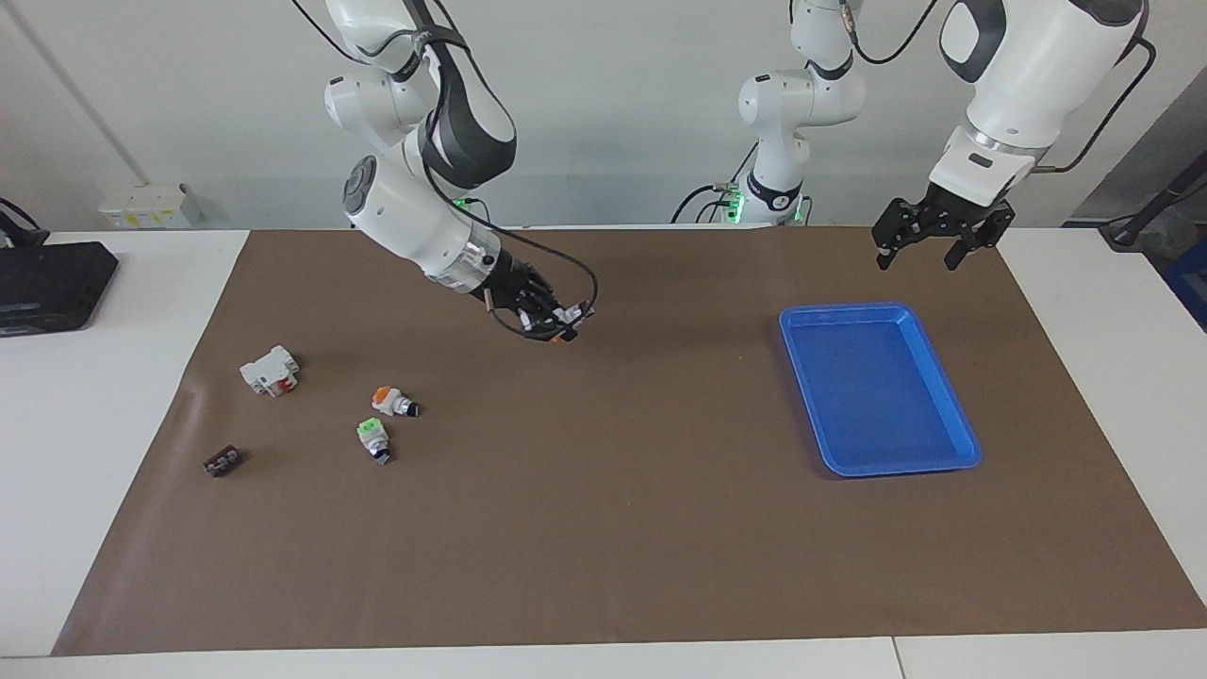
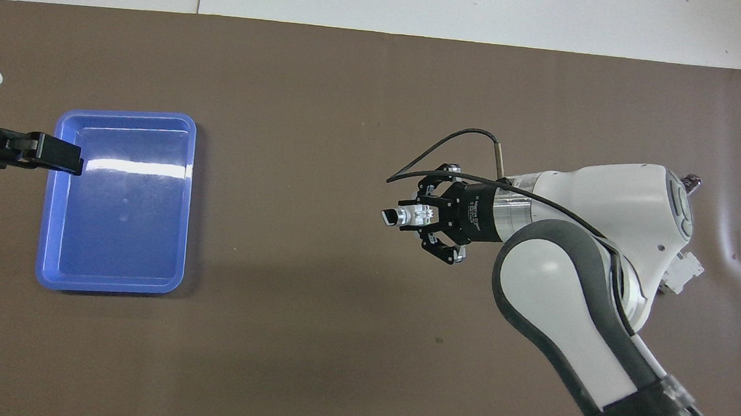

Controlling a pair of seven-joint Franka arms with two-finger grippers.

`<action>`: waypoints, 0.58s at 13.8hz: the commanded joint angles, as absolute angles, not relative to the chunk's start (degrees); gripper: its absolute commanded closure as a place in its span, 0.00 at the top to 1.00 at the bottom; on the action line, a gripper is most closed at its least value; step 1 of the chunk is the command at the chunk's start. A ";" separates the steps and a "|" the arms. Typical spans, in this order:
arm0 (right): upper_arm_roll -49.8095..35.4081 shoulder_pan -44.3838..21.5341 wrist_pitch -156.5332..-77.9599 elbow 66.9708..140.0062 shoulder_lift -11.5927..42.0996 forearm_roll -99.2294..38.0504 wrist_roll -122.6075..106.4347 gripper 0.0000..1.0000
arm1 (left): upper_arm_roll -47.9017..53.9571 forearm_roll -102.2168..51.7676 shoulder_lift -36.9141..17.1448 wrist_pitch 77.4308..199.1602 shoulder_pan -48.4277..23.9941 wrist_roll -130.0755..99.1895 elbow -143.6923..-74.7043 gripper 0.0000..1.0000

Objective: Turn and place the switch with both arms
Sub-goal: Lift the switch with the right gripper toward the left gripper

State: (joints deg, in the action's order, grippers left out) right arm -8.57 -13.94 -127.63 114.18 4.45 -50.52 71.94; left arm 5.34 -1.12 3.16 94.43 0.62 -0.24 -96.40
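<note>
My right gripper (image 1: 554, 319) is shut on the switch (image 1: 570, 330) and holds it in the air over the brown mat, between the loose parts and the blue tray (image 1: 849, 311). The switch's orange end shows at the fingertips. In the overhead view the switch (image 2: 399, 215) sticks out of the right gripper (image 2: 423, 222) toward the tray (image 2: 126, 113). My left gripper (image 1: 929, 247) is open and empty, raised over the tray's left edge; it also shows in the overhead view (image 2: 57, 154).
Toward the right arm's end of the mat lie a stubby orange-ended switch with a black knob (image 1: 394, 403), a green-ended switch (image 1: 374, 438), a white breaker (image 1: 270, 370) and a small dark block (image 1: 223, 460). A black device (image 1: 47, 283) sits off the mat.
</note>
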 commanded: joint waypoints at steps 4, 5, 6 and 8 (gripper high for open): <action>-14.33 -17.73 -138.31 113.29 2.20 -58.80 75.49 0.00 | 5.45 -0.26 4.57 94.39 0.97 -0.26 -98.00 1.00; -14.33 -20.10 -142.17 113.38 2.28 -58.80 76.19 0.00 | 5.54 -0.26 4.57 94.31 0.62 -0.26 -97.91 1.00; -14.33 -21.61 -145.17 113.47 2.63 -58.80 77.68 0.00 | 5.62 -0.18 4.57 94.39 0.01 -0.18 -98.00 1.00; -14.33 -22.06 -146.07 113.38 2.99 -58.28 83.12 0.00 | 6.15 -0.26 4.57 94.31 -1.13 -0.18 -98.00 1.00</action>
State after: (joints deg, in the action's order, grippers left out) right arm -14.24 -22.20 -144.69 113.12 2.90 -57.52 79.84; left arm 5.99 -1.12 3.16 94.43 0.30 -0.24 -96.40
